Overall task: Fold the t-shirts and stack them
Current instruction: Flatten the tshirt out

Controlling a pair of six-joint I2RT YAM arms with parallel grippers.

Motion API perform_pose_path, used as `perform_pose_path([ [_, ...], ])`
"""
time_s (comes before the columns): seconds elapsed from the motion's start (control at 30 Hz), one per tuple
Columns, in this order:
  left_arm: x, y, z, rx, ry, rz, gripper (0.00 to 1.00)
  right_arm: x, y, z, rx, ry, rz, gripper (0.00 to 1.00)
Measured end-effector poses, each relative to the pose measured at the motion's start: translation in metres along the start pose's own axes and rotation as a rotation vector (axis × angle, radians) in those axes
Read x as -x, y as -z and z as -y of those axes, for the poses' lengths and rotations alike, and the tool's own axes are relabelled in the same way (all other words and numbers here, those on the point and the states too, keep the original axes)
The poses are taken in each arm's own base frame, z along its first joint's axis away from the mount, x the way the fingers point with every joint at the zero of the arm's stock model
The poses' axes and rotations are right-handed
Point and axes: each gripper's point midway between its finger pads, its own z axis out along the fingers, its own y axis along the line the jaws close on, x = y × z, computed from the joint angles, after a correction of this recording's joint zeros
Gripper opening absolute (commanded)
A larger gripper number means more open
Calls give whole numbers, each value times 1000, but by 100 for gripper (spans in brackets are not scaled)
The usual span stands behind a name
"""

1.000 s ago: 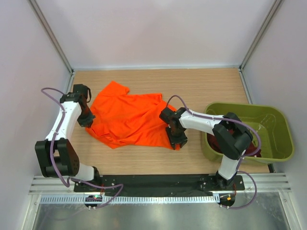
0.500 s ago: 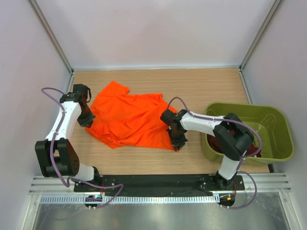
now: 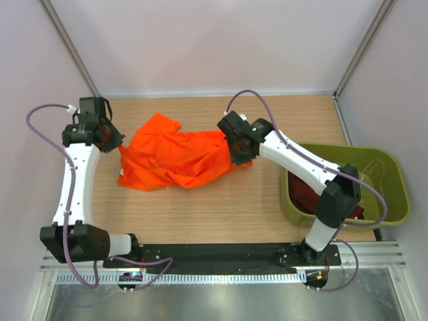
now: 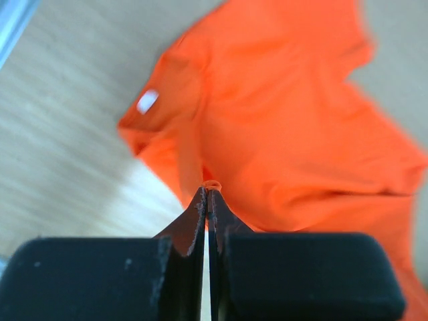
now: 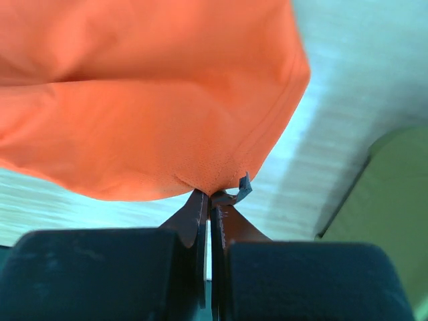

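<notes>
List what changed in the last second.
The right gripper closed on the near hem of the orange t-shirt and carried it farther back, bunching it. The left gripper, shut on its other edge, moved back too. The maroon t-shirt stayed in the tub.

White arms (image 3: pixel 72 187), black joints (image 3: pixel 75 241), looping purple cables (image 3: pixel 247 91)

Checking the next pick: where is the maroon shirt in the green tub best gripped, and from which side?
Probably a bunched fold of the maroon shirt, from straight above: it lies crumpled low in the tub, near its left wall, and the walls block sideways approach.
</notes>
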Motion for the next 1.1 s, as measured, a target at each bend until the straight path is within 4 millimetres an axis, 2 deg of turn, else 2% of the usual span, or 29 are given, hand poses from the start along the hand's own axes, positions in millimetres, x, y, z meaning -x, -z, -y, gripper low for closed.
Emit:
perform_pose_path([
  [0.07, 30, 24, 15, -62, 36, 95, 0, 26, 23, -1, 9, -7, 80, 1],
  [0.17, 69, 65, 32, -144, 64, 227, 0, 55, 56, 1, 21, -20, 169, 1],
  [0.27, 102, 118, 46, -225, 76, 369, 0, 70, 91, 6, 41, -36, 248, 1],
  [0.33, 114, 151, 50, -273, 83, 450, 0, 72, 117, 13, 66, -41, 303, 1],
  [0.5, 129, 243, 40, -362, 87, 657, 0, 68, 199, 34, 175, -37, 487, 1],
  [0.6, 130, 302, 25, -431, 94, 786, 0, 61, 249, 42, 274, -27, 598, 1],
  [0.7, 130, 357, 6, -506, 119, 904, 0, 49, 294, 41, 411, 9, 690, 1],
  [0.83, 129, 421, -26, -588, 191, 1057, 0, 31, 337, 26, 606, 80, 745, 1],
  [0.9, 131, 442, -36, -621, 225, 1114, 0, 26, 353, 16, 691, 112, 755, 1],
  [0.97, 133, 445, -35, -628, 228, 1121, 0, 25, 359, 6, 757, 137, 754, 1],
  [1.03, 139, 437, -26, -618, 220, 1108, 0, 24, 354, -2, 786, 150, 731, 1],
  [1.1, 150, 419, -8, -596, 200, 1074, 0, 25, 342, -12, 796, 157, 686, 1],
])
